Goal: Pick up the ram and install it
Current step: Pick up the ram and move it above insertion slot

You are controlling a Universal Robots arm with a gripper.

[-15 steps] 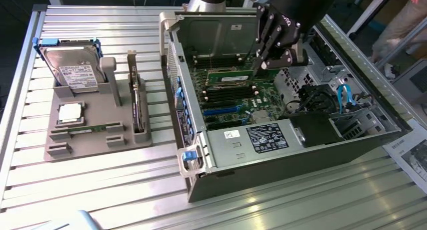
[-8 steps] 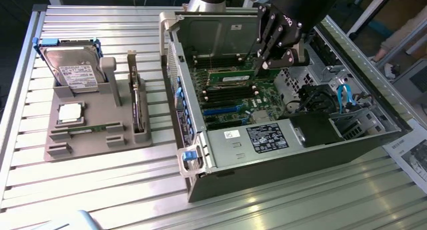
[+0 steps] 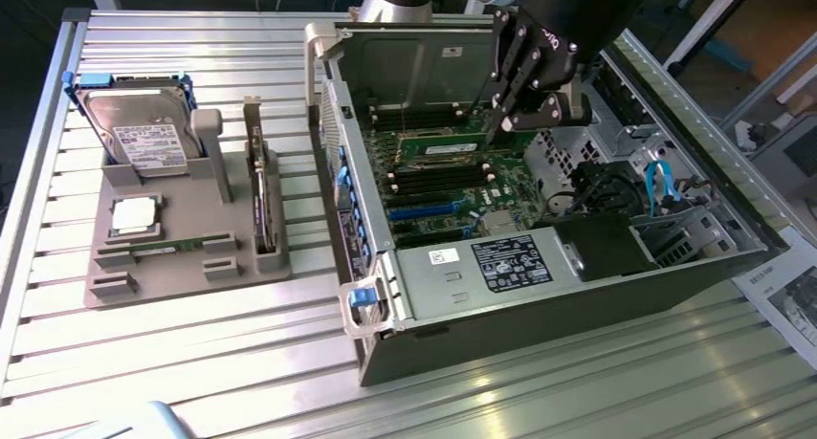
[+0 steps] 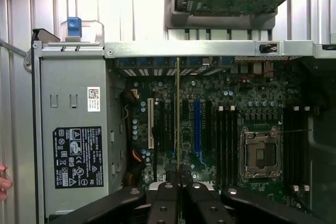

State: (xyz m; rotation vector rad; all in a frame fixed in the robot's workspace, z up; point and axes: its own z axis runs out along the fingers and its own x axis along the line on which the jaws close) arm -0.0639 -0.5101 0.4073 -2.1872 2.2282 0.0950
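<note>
Ram [image 4: 178, 114]: clamped edge-on between the drawn-together fingers of the gripper [image 4: 178, 171], hung above the motherboard [image 3: 447, 186] inside the open computer case [image 3: 511, 334], not yet seated in any slot (gripped by one long edge, judged so as to leave the opposite edge free for pressing down). Aligned lengthwise with the black memory slots [image 4: 226, 129] beside the empty processor socket [image 4: 259, 153], so no turning looks needed. Around it: power supply [image 3: 504, 262] at one end of the case; blue cables [image 3: 657, 186] toward the exterior view's right; tall case walls well off to the sides, leaving open room around the RAM. Outside, on the exterior view's left: grey holder [image 3: 191, 224] carrying hard drive [image 3: 141, 133], silver processor chip [image 3: 134, 216] and dark card on edge [image 3: 262, 205], all well apart from the gripper
</note>
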